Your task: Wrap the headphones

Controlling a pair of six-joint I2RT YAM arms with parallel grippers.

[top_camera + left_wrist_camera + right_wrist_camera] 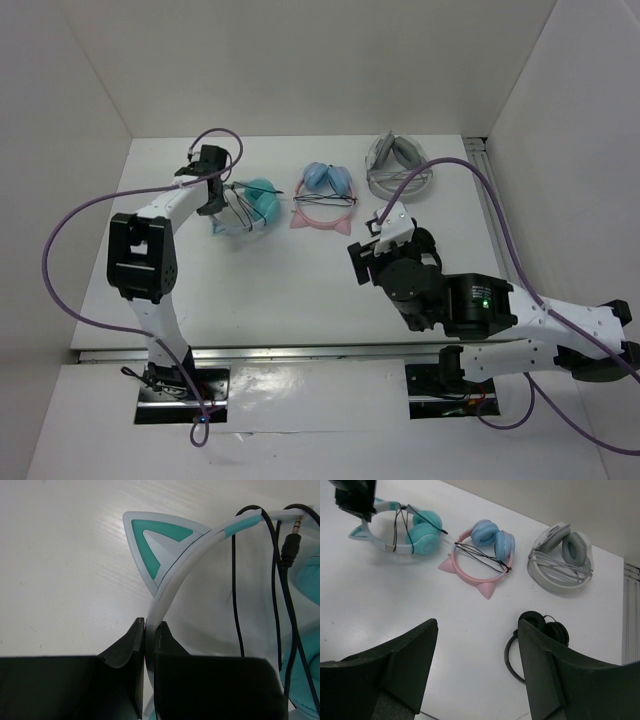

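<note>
**Now pinching the headband, with the cable lying off at 3 o'clock**

We are gripping the headphones (176,580) with our left gripper (149,641). Its jaws are closing flat on the pale headband just below one cat ear (155,545), with no gap showing on either side of the band. In the top view the set is lying at about 10 o'clock on the table (300,290), with the teal cups at 3 o'clock from the fingers.

From the left wrist view, the band is arching away from the pinch toward 1 o'clock, and that arc is the axis any winding has to cross. The black cable (235,605) is running in several strands over the band at 2 to 3 o'clock from the jaws. Its plug (291,547) is lying free beside a cup. We are judging the wrap as largely in place, with that loose end left to tuck.

Our right gripper (477,630) is hanging wide open with nothing between its fingers. It is sitting at about 4 o'clock from the set and well apart from it, so the left arm is clearly the nearer one. The pink headphones (480,555), the grey-white headphones (562,555) and the small black headphones (540,630) are lying between and beyond.
</note>
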